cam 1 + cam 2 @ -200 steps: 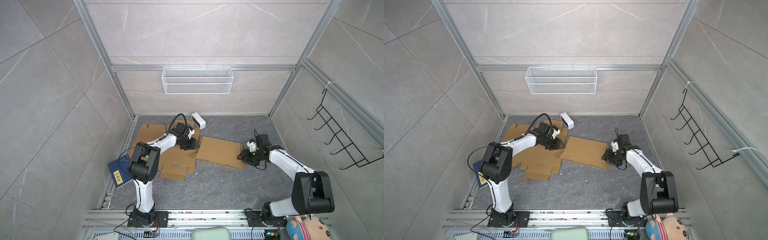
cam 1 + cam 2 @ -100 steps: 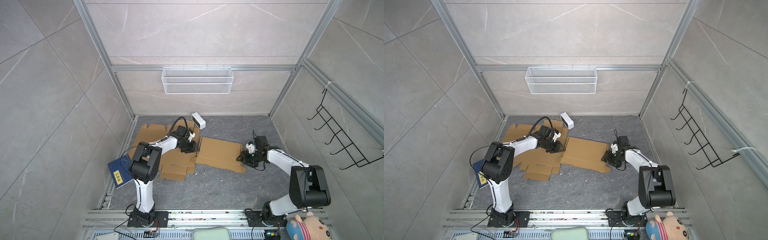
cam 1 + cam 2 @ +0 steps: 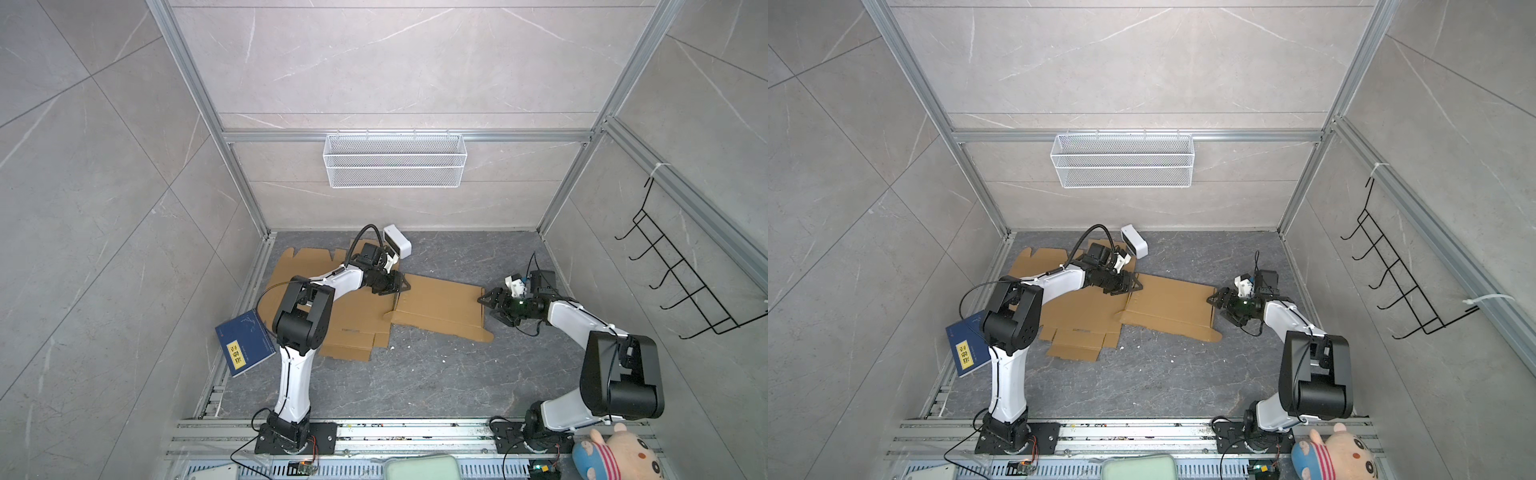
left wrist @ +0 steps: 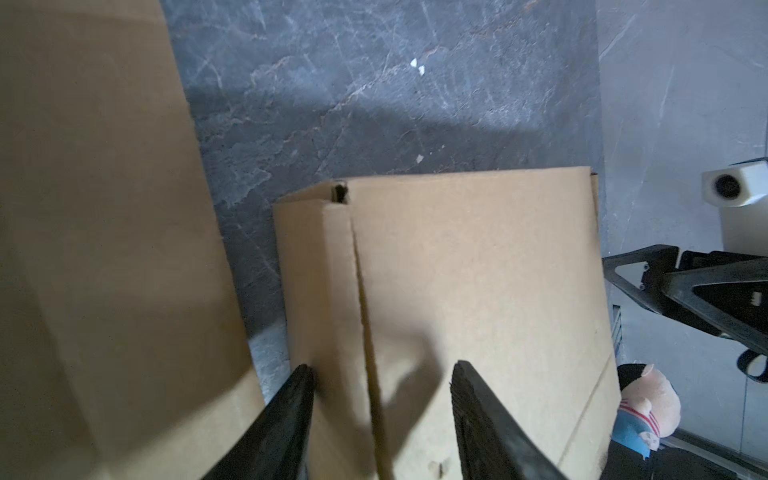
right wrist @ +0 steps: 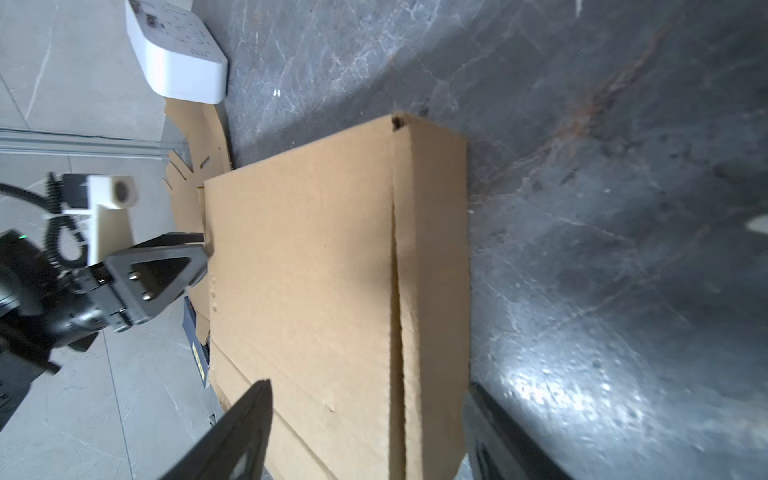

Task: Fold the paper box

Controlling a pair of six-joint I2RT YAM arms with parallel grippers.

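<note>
While the flattened cardboard box [image 3: 440, 307] lies on the dark stone floor [image 3: 415, 382] near the middle of the cell, the two arms reach it from opposite ends. The left gripper [image 3: 400, 287] sits low at the box's far left corner. Its wrist view shows the jaws partly apart, one finger [image 4: 291, 415] at the folded side edge and the other over the top face, clamping nothing. The right gripper [image 3: 484, 301] is at the box's right end with its jaws spread wide, one finger [image 5: 245, 424] over the top face and the other just off the side edge. They are not closed on the cardboard. Loose cardboard sheets [image 3: 353, 328] lie flat just left of the box, and a blue book [image 3: 245, 343] rests by the left wall. A white device [image 3: 397, 241] sits just beyond the left gripper, near the far wall.
</note>
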